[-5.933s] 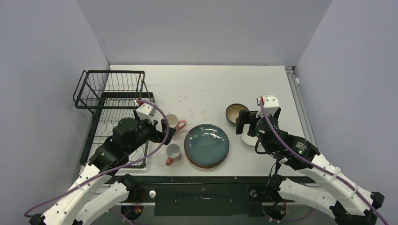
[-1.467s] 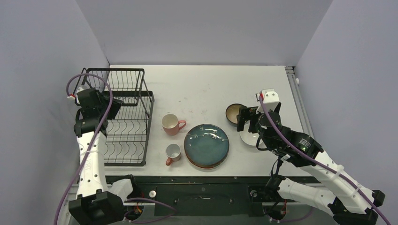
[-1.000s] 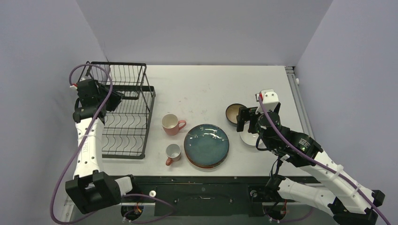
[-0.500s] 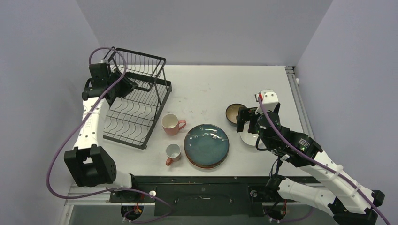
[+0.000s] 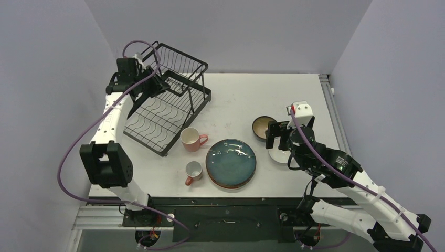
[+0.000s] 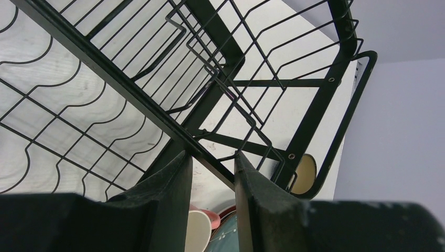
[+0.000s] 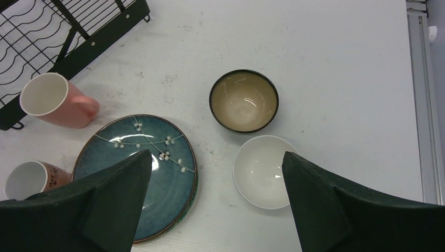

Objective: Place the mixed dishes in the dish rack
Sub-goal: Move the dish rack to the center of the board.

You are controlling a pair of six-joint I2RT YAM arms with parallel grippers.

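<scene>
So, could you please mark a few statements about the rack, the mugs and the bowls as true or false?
1. The left gripper is shut on a bar of the dish rack. True.
2. The pink mug sits inside the rack. False: it stands on the table, beside the rack.
3. The right gripper is open and holds nothing. True.
4. The brown bowl is nested inside the small white bowl. False: they stand side by side on the table.
5. The dark teal plate lies on top of another plate. True: a red-orange rim shows under it.
</scene>
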